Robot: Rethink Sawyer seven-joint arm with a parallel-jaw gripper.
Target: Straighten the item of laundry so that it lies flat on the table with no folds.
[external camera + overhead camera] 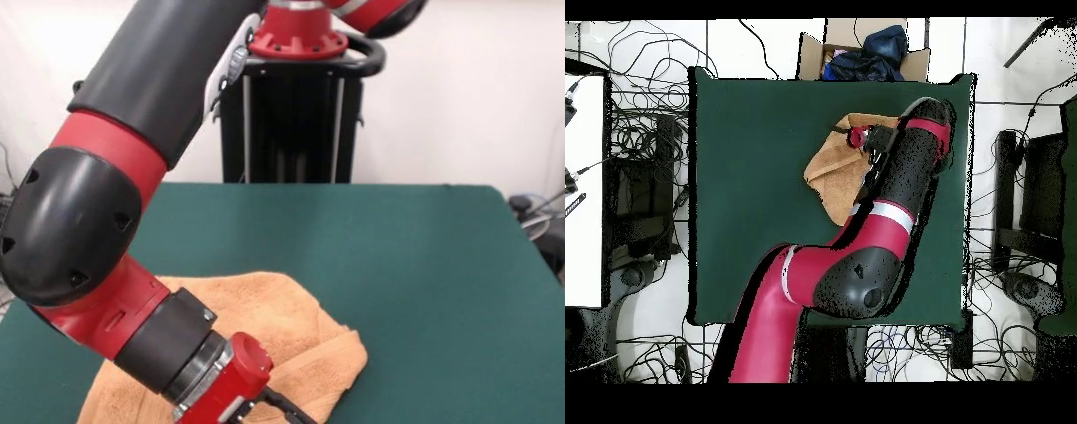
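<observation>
The item of laundry (pixel 305 340) is a peach-tan towel, bunched and folded over itself at the near left of the green table (pixel 415 265). In the overhead view the towel (pixel 830 172) lies in the table's (pixel 745 200) upper right part, partly hidden under the arm. My gripper (pixel 281 408) is low over the towel at the bottom edge of the front view, with its red wrist just above the cloth. From overhead the gripper (pixel 853 137) sits at the towel's top edge. Its tip is cut off or hidden, so its state does not show.
The red and black arm (pixel 97 221) crosses the left of the front view and covers the towel's left part. A cardboard box (pixel 865 52) with dark cloth stands beyond the table's top edge in the overhead view. Cables (pixel 650 130) lie on the floor around the table.
</observation>
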